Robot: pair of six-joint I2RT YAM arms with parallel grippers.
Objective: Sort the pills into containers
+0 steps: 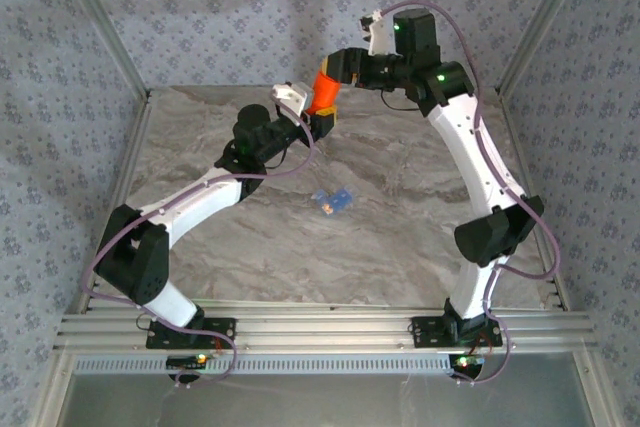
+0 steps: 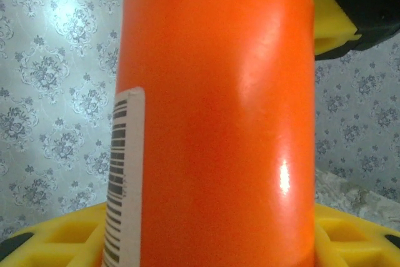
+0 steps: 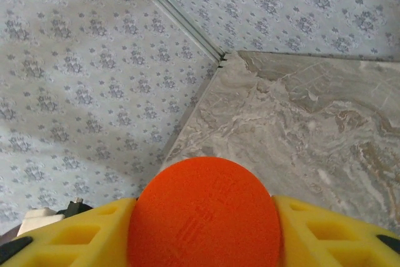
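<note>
Both arms share the orange bottle [image 1: 325, 90] midair, left end effector [image 2: 212, 242] pinching its body, right end effector [image 3: 203, 232] seemingly clamped on the cap [image 3: 203, 204], so we flag a twist spilling contents wide of the blue pill box [image 1: 335, 199] lying well apart on the surface [image 1: 420, 217].

Left arm [image 1: 195, 197] stretched forward and inward, wrist angled up. Left gripper [image 1: 322, 121] clamped on lower body of orange bottle [image 1: 324, 93]. Right arm [image 1: 478, 152] arched high, elbow up, wrist folded back toward centre. Right gripper [image 1: 338, 67] has its yellow fingers [image 3: 331, 232] tight against both sides of bottle's top end.
</note>
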